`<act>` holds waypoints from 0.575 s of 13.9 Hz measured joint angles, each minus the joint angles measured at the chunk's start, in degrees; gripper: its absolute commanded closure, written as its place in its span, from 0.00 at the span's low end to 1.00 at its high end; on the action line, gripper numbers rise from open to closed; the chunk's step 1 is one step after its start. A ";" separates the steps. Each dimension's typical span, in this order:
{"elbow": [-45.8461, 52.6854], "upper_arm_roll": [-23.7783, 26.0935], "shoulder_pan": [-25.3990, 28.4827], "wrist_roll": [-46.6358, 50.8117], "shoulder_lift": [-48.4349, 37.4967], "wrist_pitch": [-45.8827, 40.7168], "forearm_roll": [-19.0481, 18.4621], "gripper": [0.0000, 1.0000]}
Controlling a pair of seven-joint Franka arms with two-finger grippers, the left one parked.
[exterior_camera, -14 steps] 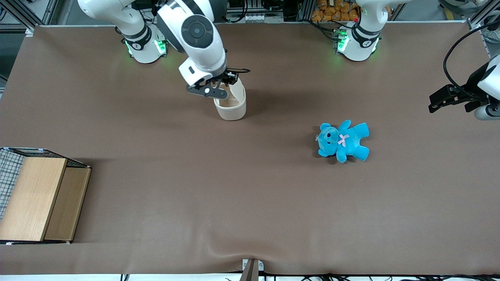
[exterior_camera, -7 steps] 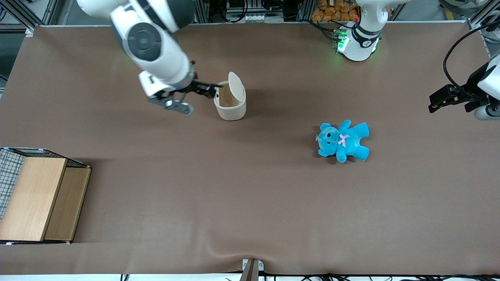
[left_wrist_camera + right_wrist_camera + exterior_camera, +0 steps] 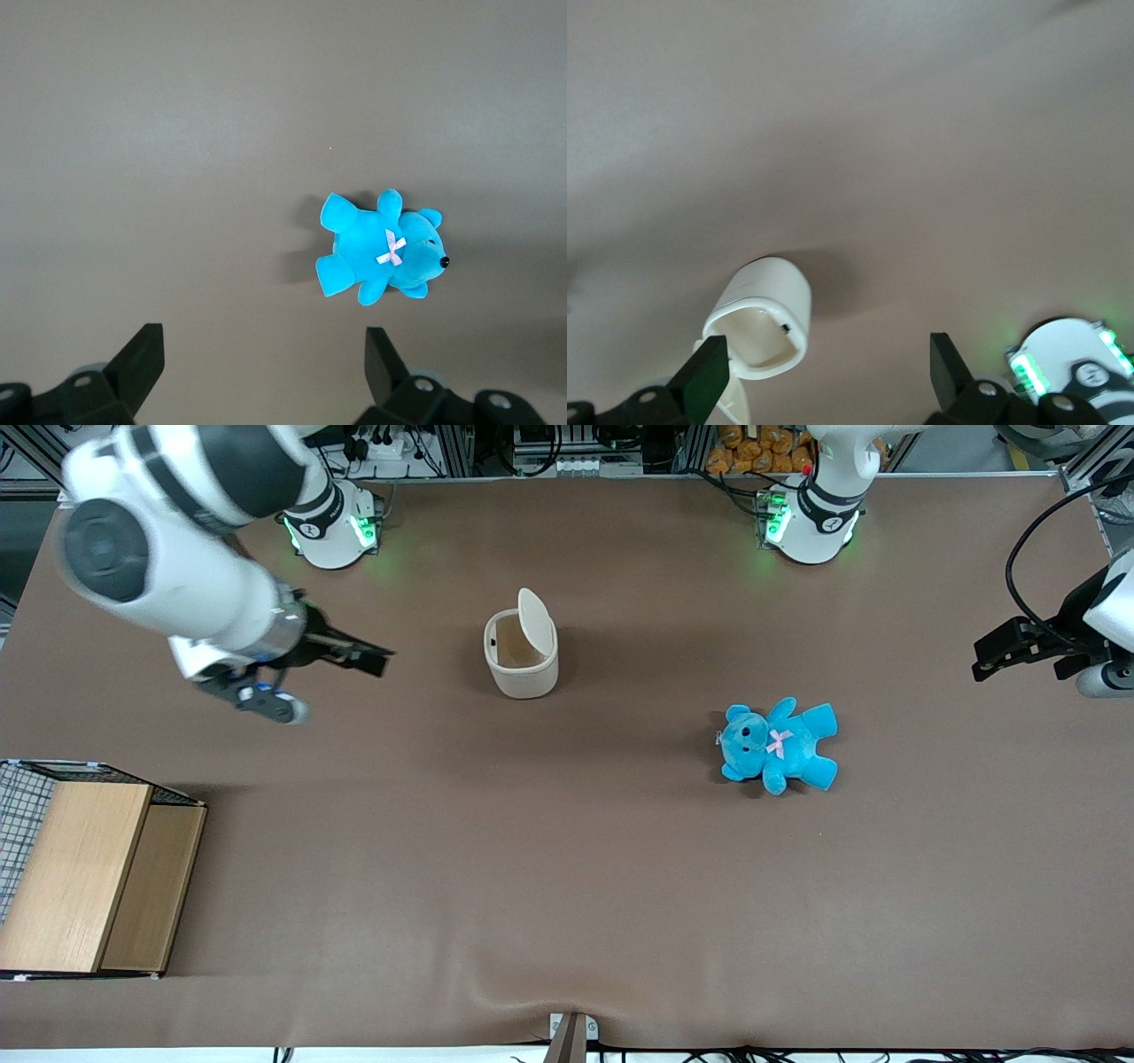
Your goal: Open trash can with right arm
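The trash can (image 3: 522, 657) stands on the brown counter (image 3: 567, 868) with its flip lid (image 3: 533, 615) raised upright, while the right arm's hand (image 3: 350, 657), fingers spread wide and holding nothing, hovers well apart toward the working arm's end.

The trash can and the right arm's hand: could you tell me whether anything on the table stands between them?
Nothing visible does. The hand hangs open above bare table, toward the working arm's end from the trash can, whose lid stands raised. The blue teddy lies toward the parked arm's end, the wooden box nearer the front camera.
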 measured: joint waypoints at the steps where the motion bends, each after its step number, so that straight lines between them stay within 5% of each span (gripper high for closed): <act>1: 0.37 -0.04 -2.28 -3.52 0.00 -0.39 0.00 0.00; 5: 1.72 -0.14 -10.85 -15.56 0.00 -2.65 -0.24 0.00; 8: 2.45 -0.13 -14.01 -21.47 -0.44 -4.04 -3.91 0.00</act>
